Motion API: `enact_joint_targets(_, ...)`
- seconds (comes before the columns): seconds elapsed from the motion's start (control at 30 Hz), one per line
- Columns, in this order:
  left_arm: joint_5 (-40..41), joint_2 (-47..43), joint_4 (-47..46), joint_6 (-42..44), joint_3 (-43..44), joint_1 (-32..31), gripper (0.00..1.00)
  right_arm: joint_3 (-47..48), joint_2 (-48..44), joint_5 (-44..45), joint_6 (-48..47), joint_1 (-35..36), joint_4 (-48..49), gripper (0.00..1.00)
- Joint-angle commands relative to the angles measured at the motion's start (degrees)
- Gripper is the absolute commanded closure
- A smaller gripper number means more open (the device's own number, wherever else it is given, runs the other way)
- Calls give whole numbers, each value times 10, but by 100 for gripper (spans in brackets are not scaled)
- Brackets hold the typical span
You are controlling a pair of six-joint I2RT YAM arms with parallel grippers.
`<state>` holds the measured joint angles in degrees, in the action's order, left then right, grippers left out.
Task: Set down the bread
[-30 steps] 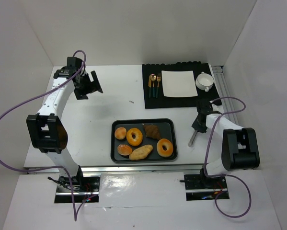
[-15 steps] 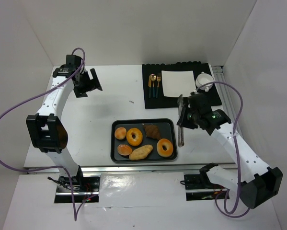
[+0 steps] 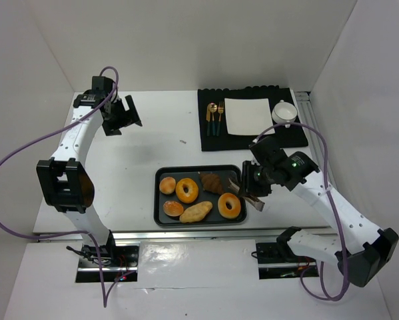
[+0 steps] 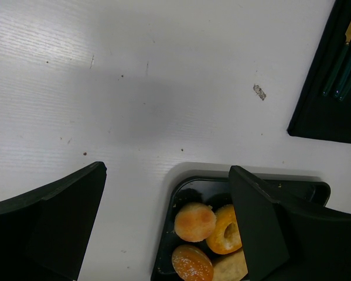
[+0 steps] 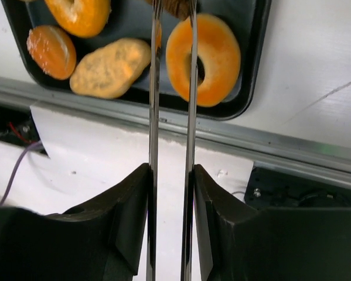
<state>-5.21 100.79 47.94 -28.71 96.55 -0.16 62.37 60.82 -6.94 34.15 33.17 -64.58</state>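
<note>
The bread lies on a black tray (image 3: 160, 215): two round buns (image 3: 167, 185), (image 3: 173, 208), two glossy rings (image 3: 186, 190), (image 3: 229, 205), an oblong roll (image 3: 196, 212) and a dark croissant (image 3: 212, 182). My right gripper (image 3: 254, 181) is shut on metal tongs (image 3: 242, 191). In the right wrist view the gripper (image 5: 170, 175) holds the tongs (image 5: 153, 88), slightly apart, reaching over the right ring (image 5: 216, 52) toward the croissant (image 5: 176, 7). My left gripper (image 3: 122, 115) is open and empty at the far left; in its wrist view (image 4: 166, 170) a bun (image 4: 194, 222) shows.
A black placemat (image 3: 252, 139) at the back right holds a white plate (image 3: 249, 116), gold cutlery (image 3: 214, 117) and a white cup (image 3: 284, 112). White walls close in the table on three sides. A metal rail (image 3: 186, 233) runs along the near edge.
My right arm has swung out from the tray's right side and brought the tongs over the tray's right end. My left arm has barely moved.
</note>
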Motion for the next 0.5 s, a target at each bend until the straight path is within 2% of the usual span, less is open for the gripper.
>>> enact_joint_targets(0.0, -1, -15, -9, 5, 11, -2, 1, 41, -8, -8, 14, 23, -57, 59)
enact_joint_targets(0.47, -7, -37, -21, 5, -11, -2, 1, 57, 8, -7, 22, 110, -103, 53)
